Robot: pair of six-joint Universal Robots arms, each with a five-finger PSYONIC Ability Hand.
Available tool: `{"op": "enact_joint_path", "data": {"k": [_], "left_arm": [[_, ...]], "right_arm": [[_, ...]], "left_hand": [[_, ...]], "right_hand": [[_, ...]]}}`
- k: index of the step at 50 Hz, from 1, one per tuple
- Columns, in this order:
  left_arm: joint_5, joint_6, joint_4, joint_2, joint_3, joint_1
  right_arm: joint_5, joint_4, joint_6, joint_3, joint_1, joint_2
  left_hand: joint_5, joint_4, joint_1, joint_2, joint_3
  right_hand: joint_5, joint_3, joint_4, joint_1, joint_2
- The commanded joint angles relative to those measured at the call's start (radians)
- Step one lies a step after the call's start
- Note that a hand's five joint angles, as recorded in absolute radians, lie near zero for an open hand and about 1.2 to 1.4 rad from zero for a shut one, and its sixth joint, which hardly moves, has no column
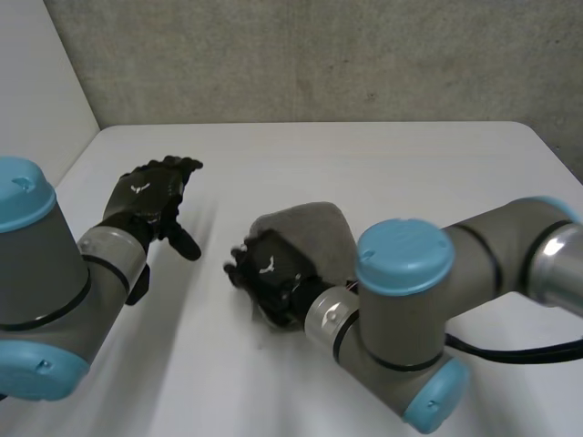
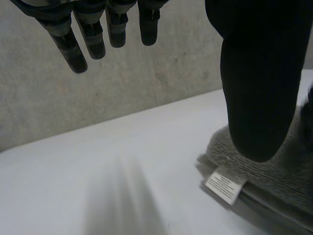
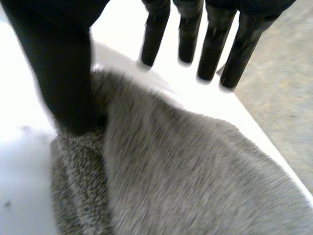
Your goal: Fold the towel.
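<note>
In the head view the towel (image 1: pixel 314 228) lies as a rounded grey bundle near the middle of the tabletop (image 1: pixel 383 155), somewhat toward its near edge. The right robot hand (image 1: pixel 269 271) sits on the bundle's side that faces the tabletop's left edge. The main risk, as I judge it, is that this hand drags or lifts cloth when it moves off. That would loosen the layers and the bundle would slump open. The right arm reaches in low from the right edge, across the near side of the towel. The left robot hand (image 1: pixel 150 202) hangs over bare tabletop toward the left edge, apart from the towel, with its fingers spread loosely and holding nothing.

The left wrist view shows that hand's straight fingers (image 2: pixel 68 44) and thumb (image 2: pixel 259 88) clear of everything. The towel's layered edge and white label (image 2: pixel 225 185) lie beyond the thumb. A careless sweep of this hand toward the towel could catch that edge and peel a layer back.

In the right wrist view the fingers reach out straight past the towel's far rim, above the tabletop, gripping nothing. The thumb comes down to the cloth at a fold. I cannot tell whether it presses or only touches. If it snags there, the top layer would shift.
</note>
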Motion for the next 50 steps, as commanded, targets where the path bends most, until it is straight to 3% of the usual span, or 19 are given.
{"op": "enact_joint_path", "data": {"k": [1, 8, 16, 21, 32, 43, 50], "left_arm": [[-0.002, -0.008, 0.002, -0.066, 0.128, -0.028], [-0.002, -0.074, -0.027, -0.169, 0.274, -0.123], [-0.003, -0.123, -0.142, -0.339, 0.447, -0.241], [-0.049, -0.138, -0.220, -0.466, 0.521, -0.266], [-0.181, -0.123, -0.233, -0.508, 0.433, -0.254], [-0.184, -0.121, -0.228, -0.488, 0.366, -0.237], [-0.183, -0.121, -0.223, -0.414, 0.346, -0.238]], "right_arm": [[0.076, -0.012, 0.218, 0.074, -0.086, -0.166], [0.108, 0.000, 0.546, 0.140, -0.258, -0.265], [0.093, 0.069, 0.688, 0.127, -0.356, -0.251], [0.062, 0.107, 0.686, 0.087, -0.365, -0.191], [0.015, 0.177, 0.645, -0.004, -0.347, -0.055], [0.026, 0.181, 0.511, -0.070, -0.312, 0.066], [0.029, 0.181, 0.491, -0.077, -0.312, 0.065]], "left_hand": [[-0.029, 0.006, 0.004, 0.010, 0.008], [-0.029, 0.006, 0.004, 0.010, 0.008], [-0.026, 0.010, 0.008, 0.014, 0.012], [-0.026, 0.010, 0.008, 0.014, 0.012], [-0.029, 0.007, 0.005, 0.011, 0.009], [-0.029, 0.006, 0.004, 0.010, 0.008], [-0.029, 0.006, 0.004, 0.010, 0.008]], "right_hand": [[-0.347, -0.302, -0.303, -0.400, -0.279], [-0.347, -0.302, -0.303, -0.400, -0.279], [-0.347, -0.302, -0.303, -0.400, -0.279], [-0.347, -0.302, -0.303, -0.400, -0.279], [-0.347, -0.302, -0.303, -0.400, -0.279], [-0.347, -0.302, -0.303, -0.400, -0.279], [-0.347, -0.302, -0.303, -0.400, -0.279]]}}
